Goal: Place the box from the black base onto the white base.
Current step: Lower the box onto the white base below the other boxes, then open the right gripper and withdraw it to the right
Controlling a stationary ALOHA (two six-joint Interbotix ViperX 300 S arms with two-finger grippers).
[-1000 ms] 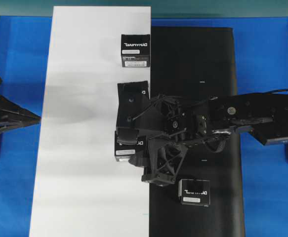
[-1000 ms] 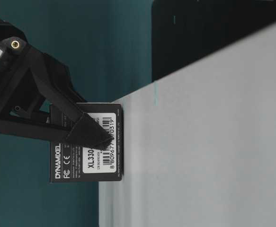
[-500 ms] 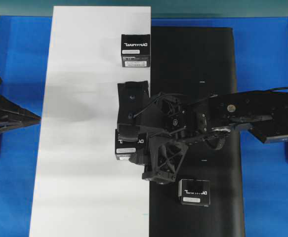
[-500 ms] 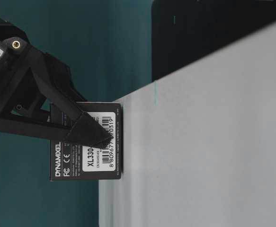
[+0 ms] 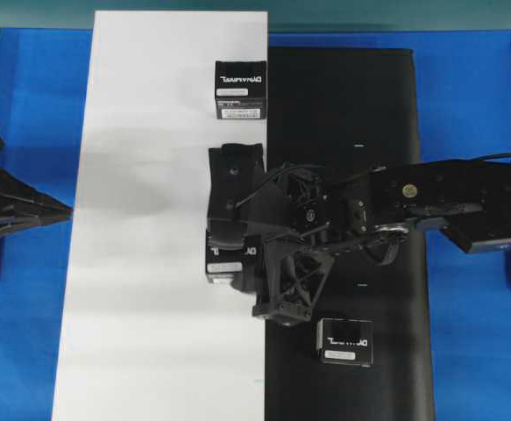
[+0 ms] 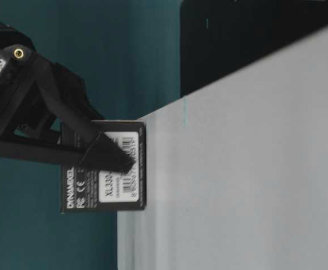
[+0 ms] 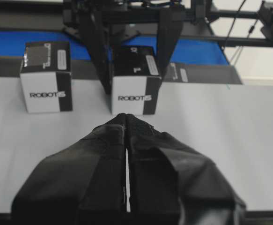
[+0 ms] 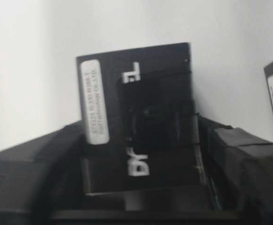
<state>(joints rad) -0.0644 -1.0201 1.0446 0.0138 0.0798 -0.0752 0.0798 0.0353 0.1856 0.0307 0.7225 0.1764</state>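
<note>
The box [image 5: 224, 261], small and black with a white label strip, stands on the white base [image 5: 150, 307] close to its right edge. My right gripper [image 5: 242, 254] reaches over from the black base [image 5: 351, 114] and straddles it. In the right wrist view the box [image 8: 141, 117] sits between the fingers with narrow gaps at both sides, so the right gripper [image 8: 141, 140] is open around it. The table-level view shows the box [image 6: 104, 185] resting flat against the board. My left gripper [image 7: 126, 117] is shut and empty, parked at the left and facing the box [image 7: 132, 84].
A second box [image 5: 240, 89] stands further back on the white base, and it is the box at the left [image 7: 46, 77] in the left wrist view. A third box [image 5: 344, 340] sits on the black base near the front. Blue table [image 5: 474, 88] surrounds both boards.
The right gripper's jaws have spread apart off the box's sides. The box has shifted very slightly against the white base. The left arm has not moved.
</note>
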